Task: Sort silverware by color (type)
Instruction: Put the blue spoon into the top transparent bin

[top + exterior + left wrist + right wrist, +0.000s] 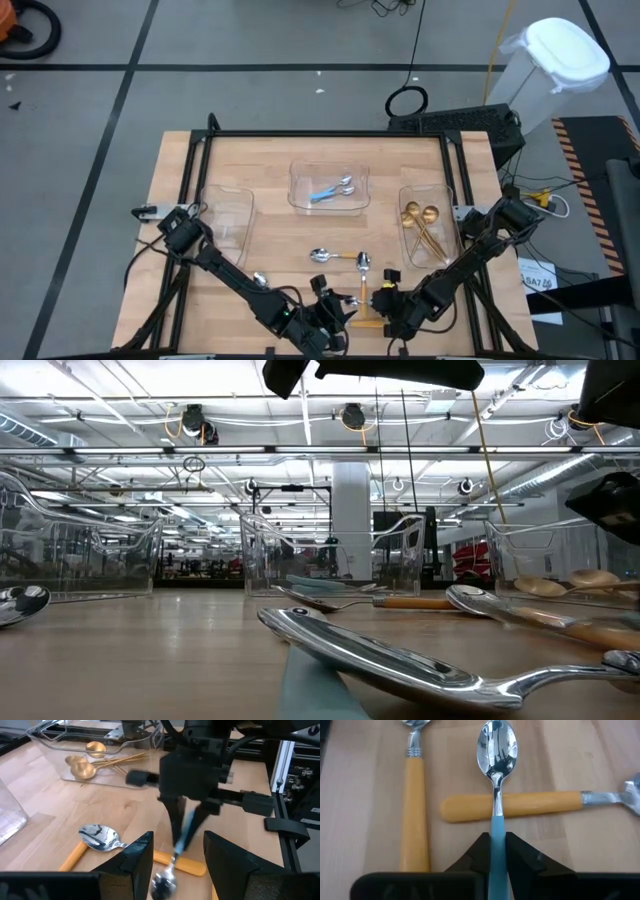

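Blue-handled spoon (496, 795) is pinched by its blue handle between the two dark fingers of the right hand (495, 851), low at the near middle of the wooden worktop (270, 250). Its long axis runs straight out from that hand. The silver bowl points left, away from the fingers. In the left wrist view the spoon hangs steeply, bowl down and handle up.

The spoon's neck crosses over an orange-handled spoon (530, 805) that lies front to back on the worktop. A second orange-handled spoon (415, 805) lies just beside it, roughly parallel to the held spoon.

The left hand (177, 857) hovers close by, its fingers apart and holding nothing, with the blue spoon's bowl showing between them.

Risks, as a judgement: the grip sits near the front of a narrow, smooth handle, so the heavier bowl end could swing or the spoon could slide out during a lift. The bowl could also catch the crossing orange handle and drag it. The two hands are very near each other, so a careless move could knock them together.

A clear middle tray (328, 188) at the far side already holds blue-handled spoons. A right tray (428, 228) holds gold spoons (420, 222). A left tray (228, 215) looks empty.
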